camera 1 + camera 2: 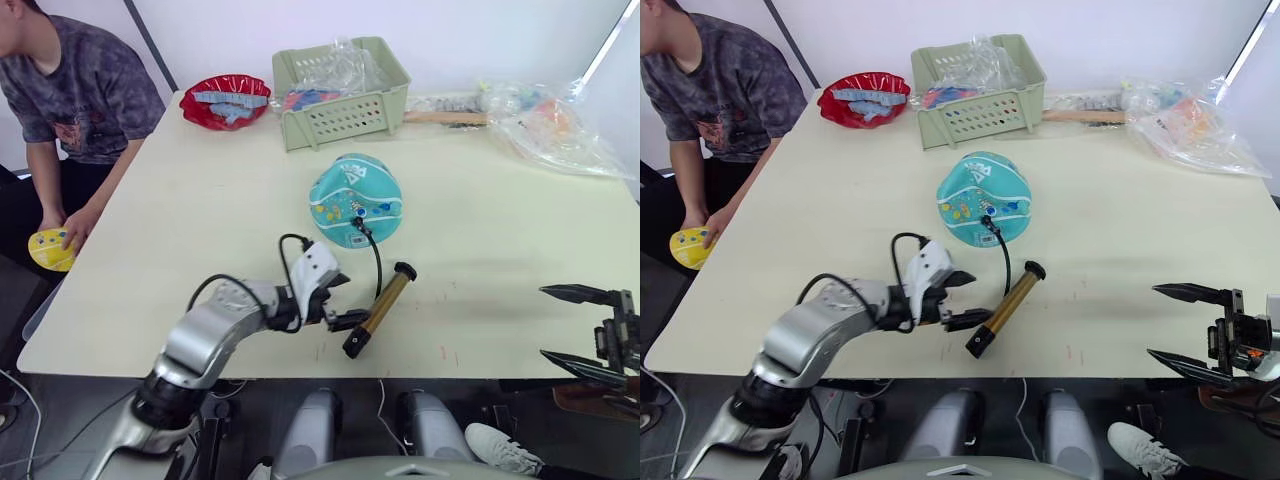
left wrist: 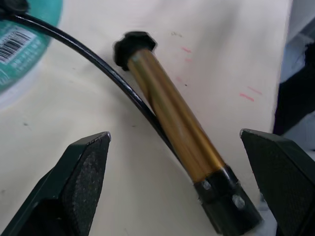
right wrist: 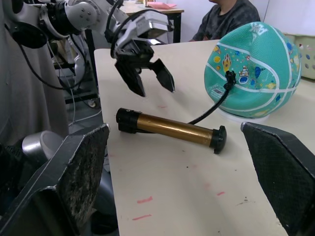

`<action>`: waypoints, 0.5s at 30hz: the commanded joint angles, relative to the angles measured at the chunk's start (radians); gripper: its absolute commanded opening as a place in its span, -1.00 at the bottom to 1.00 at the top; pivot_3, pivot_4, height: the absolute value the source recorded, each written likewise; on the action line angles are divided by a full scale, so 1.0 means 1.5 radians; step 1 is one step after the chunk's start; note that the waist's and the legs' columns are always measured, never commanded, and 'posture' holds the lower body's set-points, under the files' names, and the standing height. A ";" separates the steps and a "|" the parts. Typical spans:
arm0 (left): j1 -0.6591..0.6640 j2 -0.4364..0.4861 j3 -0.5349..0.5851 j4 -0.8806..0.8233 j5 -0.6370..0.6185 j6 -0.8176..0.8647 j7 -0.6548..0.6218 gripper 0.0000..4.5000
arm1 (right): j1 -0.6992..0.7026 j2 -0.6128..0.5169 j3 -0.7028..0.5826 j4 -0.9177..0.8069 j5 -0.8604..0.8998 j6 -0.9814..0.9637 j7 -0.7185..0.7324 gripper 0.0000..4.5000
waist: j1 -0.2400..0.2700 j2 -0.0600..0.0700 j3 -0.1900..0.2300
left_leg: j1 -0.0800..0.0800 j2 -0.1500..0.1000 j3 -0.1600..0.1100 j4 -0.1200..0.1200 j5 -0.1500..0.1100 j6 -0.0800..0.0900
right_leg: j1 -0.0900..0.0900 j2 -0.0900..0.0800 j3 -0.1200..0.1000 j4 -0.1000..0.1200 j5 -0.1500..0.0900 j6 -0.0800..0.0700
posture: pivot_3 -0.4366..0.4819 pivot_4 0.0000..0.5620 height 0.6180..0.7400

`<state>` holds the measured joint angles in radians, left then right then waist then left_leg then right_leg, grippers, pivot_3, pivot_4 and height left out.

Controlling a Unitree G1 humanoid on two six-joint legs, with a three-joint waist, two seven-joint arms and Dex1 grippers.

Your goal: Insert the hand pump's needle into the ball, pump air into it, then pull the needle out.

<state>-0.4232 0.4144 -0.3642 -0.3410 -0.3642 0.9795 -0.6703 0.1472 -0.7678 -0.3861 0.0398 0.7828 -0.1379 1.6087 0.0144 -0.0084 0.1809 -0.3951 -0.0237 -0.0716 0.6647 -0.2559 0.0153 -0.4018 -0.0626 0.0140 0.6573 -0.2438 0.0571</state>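
Both pincers gape empty: your left pincer [image 1: 340,300] hovers beside the hand pump [image 1: 380,309], whose hose reaches the ball [image 1: 355,200]; your right pincer [image 1: 572,325] waits apart.

Lighting bright, even, diffuse. Table [image 1: 200,230] evenly lit, no hard glare. Soft shadow under the ball [image 1: 355,200] and along the hand pump [image 1: 380,309]. Faint sheen on the barrel in the left wrist view, slightly smeared there. Near fingers [image 3: 74,172] in the wrist views out of focus. Plastic bags [image 1: 555,125] show small highlights.
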 commanded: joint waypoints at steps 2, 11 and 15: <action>-0.041 -0.032 -0.042 0.040 0.036 0.040 0.047 0.99 | -0.005 -0.002 0.007 0.003 0.002 -0.023 0.004 1.00 | -0.006 0.000 0.000 | 0.000 0.000 0.000 0.001 0.000 0.000 | 0.000 0.000 0.000 0.001 0.000 0.000 | -0.05 -0.47 1.00; -0.053 -0.029 -0.113 0.039 0.073 0.084 0.074 0.99 | -0.012 0.005 0.014 0.004 -0.002 -0.036 0.004 1.00 | -0.010 0.000 0.000 | 0.001 0.000 0.000 0.003 0.000 0.000 | 0.000 0.000 0.001 0.003 0.000 0.000 | -0.05 -0.47 1.00; -0.043 -0.019 -0.119 0.027 0.081 0.089 0.083 0.99 | -0.011 0.008 0.014 0.003 -0.004 -0.038 0.004 1.00 | -0.009 0.000 0.000 | 0.001 0.000 0.000 0.003 0.000 0.000 | 0.000 0.000 0.001 0.003 0.000 0.000 | -0.05 -0.47 1.00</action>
<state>-0.4939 0.3845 -0.5435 -0.2670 -0.2520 1.1060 -0.5512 0.1310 -0.7575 -0.3599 0.0581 0.7665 -0.1801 1.6092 0.0003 -0.0083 0.1809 -0.3943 -0.0234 -0.0719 0.6689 -0.2559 0.0153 -0.4015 -0.0621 0.0155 0.6617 -0.2434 0.0576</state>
